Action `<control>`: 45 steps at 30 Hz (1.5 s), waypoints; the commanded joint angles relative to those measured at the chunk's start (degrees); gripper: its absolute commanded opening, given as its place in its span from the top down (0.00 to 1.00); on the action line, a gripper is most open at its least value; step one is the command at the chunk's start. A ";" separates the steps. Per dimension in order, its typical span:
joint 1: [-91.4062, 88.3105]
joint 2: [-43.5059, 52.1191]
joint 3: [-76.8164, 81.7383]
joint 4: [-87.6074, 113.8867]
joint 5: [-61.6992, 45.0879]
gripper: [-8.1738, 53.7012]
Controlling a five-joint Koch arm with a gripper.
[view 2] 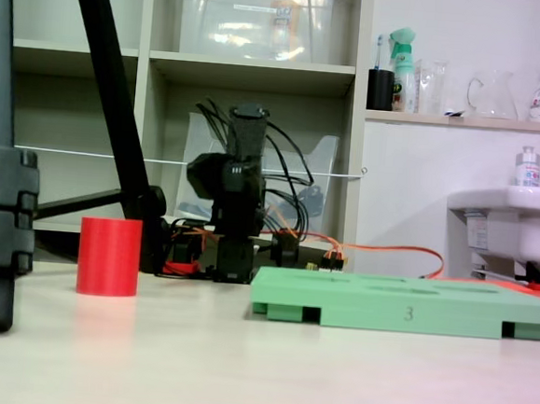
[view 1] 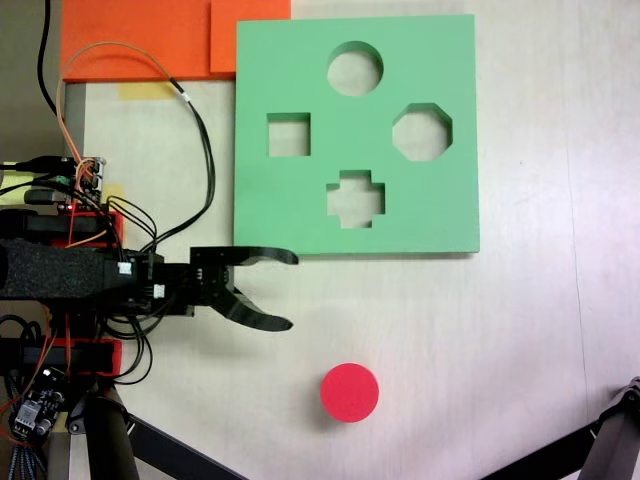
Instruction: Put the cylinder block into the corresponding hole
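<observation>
Plainly, the gripper (view 1: 290, 290) stands partly open in a fixed view from above: one black jaw runs straight out toward the right of that picture, the other curves away below it, and nothing lies between them. The tips touch neither block nor board. In the low fixed view the arm faces the camera end-on and the gripper (view 2: 234, 272) sits just over the table, its jaws too dark to separate there.

One cylinder block (view 1: 349, 392) (view 2: 109, 256) is on the table (view 1: 520, 340), red, upright on its flat end. Seen from above it lies below and a little to the right of the jaw tips, apart from them, nearer the bottom edge of the picture than the board is.

One green foam board (view 1: 440, 210) (view 2: 402, 311) lies flat on the table, its lower edge just above the upper jaw in the view from above. It has four cutouts: the circular hole (view 1: 355, 68) near the board's far edge, one octagonal hole (view 1: 421, 131) toward its right edge, one square hole (view 1: 288, 135) toward its left edge, and one cross-shaped hole (view 1: 355, 197) near its near edge. All four are unfilled.

Two orange foam pieces (view 1: 140, 38) lie at the table's top left corner, touching the board's corner.
</observation>
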 commanded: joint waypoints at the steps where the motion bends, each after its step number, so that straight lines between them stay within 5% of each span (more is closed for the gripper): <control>1: 1.85 1.76 3.16 -4.92 0.53 0.14; 7: 7.03 -5.36 2.20 -10.72 0.53 0.03; 12: 6.94 -47.11 -5.27 -52.73 0.70 0.03; 13: 6.68 -49.48 -6.50 -53.96 0.70 0.03; 45: 21.71 -79.98 -32.96 -57.13 1.49 0.04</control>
